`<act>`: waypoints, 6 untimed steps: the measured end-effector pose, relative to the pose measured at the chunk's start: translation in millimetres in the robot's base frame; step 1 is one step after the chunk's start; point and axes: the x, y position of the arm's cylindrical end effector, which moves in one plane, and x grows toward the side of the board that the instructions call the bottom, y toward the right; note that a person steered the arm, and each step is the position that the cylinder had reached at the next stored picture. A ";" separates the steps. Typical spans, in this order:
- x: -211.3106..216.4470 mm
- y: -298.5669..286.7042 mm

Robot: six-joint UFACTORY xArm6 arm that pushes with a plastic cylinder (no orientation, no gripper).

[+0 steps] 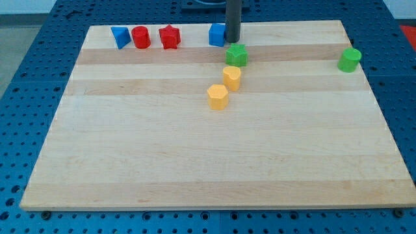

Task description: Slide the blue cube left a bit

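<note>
The tip (233, 41) sits pressed against the blue cube's (216, 34) right face near the tabletop's (195, 162) top edge; a plain rod, nothing gripped; the leftward push looks barely begun.

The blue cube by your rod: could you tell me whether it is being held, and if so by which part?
Nothing is held. My tip only stands against the right side of the blue cube, placed to push it, not grip it.
</note>
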 end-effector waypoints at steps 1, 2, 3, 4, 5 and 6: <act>0.0 -1.1; -8.2 12.5; -18.3 13.7; -18.5 8.3; -17.8 -6.4; -17.5 -12.4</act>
